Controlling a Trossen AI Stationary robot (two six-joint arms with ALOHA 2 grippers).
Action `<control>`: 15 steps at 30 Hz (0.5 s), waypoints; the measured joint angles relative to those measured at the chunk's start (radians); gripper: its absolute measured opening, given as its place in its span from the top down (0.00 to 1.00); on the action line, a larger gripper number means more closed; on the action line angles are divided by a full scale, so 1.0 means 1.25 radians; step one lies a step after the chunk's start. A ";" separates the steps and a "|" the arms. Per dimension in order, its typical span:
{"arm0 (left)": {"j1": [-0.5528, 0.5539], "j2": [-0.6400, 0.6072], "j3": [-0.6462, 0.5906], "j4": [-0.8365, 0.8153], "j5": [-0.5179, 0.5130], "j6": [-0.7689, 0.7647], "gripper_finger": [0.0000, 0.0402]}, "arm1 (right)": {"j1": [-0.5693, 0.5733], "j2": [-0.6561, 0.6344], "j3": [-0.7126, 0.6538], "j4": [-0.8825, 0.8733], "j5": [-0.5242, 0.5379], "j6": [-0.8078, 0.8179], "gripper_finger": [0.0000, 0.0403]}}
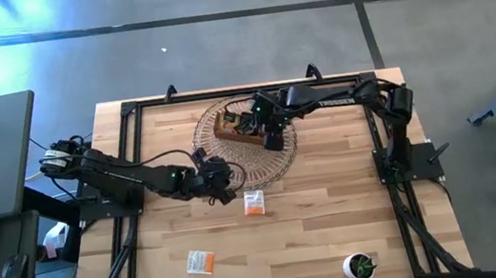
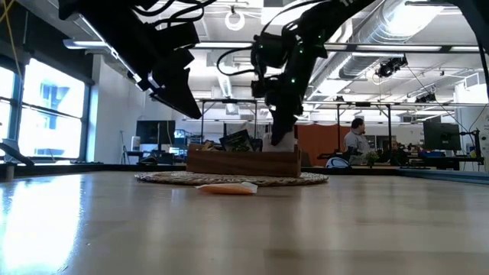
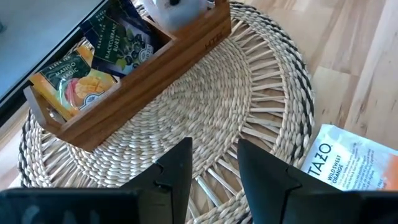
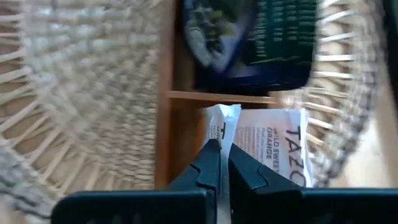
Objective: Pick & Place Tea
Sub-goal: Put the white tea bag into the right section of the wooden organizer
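Note:
A brown wooden tray (image 1: 235, 125) rests on a round woven mat (image 1: 261, 161). It holds a yellow mango sachet (image 3: 68, 84) and black sachets (image 3: 118, 43). My right gripper (image 4: 223, 163) is over the tray's right end (image 2: 284, 156), shut on a white-and-orange sachet. My left gripper (image 3: 214, 163) hovers open over the mat's near edge, left of a white-and-orange sachet (image 1: 255, 203) lying flat on the table. Another such sachet (image 1: 201, 262) lies nearer the near edge. My right gripper pinches a white-and-orange sachet by its white upper edge (image 4: 222, 123) between both fingers, coming from above and pointing down. The sachet stands on edge below the fingers, down in the tray's end compartment (image 4: 186, 143), beside a like sachet (image 4: 273, 146).
A tiny green plant in a white pot (image 1: 361, 265) stands near the table's near right corner. A black frame (image 1: 129, 111) runs round the tabletop. A desk with keyboard and mouse (image 1: 14, 275) is beyond the left edge. People (image 2: 355, 141) sit far behind.

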 joint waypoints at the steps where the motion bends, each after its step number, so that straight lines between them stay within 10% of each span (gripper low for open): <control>1: 0.000 0.000 0.000 0.000 0.000 0.000 0.69 | 0.000 0.000 0.000 0.000 0.017 -0.004 0.97; 15: 0.000 0.000 0.000 -0.018 0.011 0.000 0.69 | -0.003 0.000 0.037 -0.029 0.162 -0.021 0.70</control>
